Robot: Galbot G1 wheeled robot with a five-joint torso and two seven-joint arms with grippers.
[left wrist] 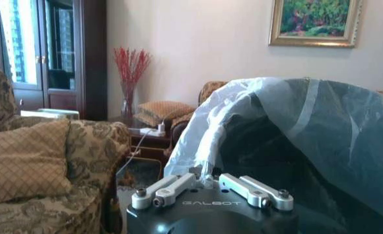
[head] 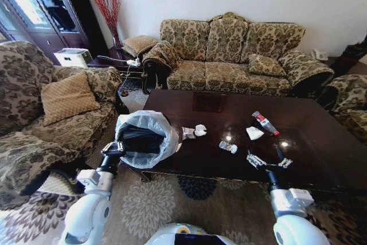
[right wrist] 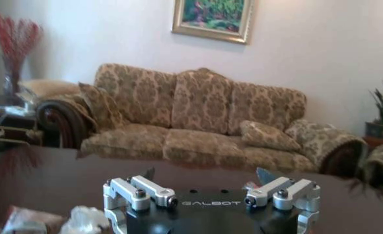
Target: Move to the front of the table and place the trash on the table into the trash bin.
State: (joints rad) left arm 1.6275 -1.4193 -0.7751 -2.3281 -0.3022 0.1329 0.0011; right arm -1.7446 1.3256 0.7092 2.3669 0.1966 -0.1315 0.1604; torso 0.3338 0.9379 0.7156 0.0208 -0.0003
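Observation:
The dark glossy table (head: 321, 142) lies ahead and to the right. The trash on it is a clear bottle with a red cap (head: 265, 123), a white paper scrap (head: 254, 133), crumpled white wads (head: 195, 132) and a clear wrapper (head: 227, 147). My left gripper (head: 116, 146) is shut on the rim of the trash bin (head: 143, 136), which hangs tilted at the table's left edge. In the left wrist view the bagged bin (left wrist: 295, 146) rises just past that gripper (left wrist: 206, 176). My right gripper (head: 268, 160) hovers open over the table's near side, right of the wrapper. The right wrist view shows the right gripper (right wrist: 206, 174) with its fingers spread and a white wad (right wrist: 80, 219) beside it.
A patterned sofa (head: 229, 55) stands behind the table. An armchair with a tan cushion (head: 66, 98) is at the left, and another chair (head: 350, 104) at the far right. A side table with a red-twig vase (head: 109, 12) fills the back left corner. A patterned rug (head: 189, 199) covers the floor.

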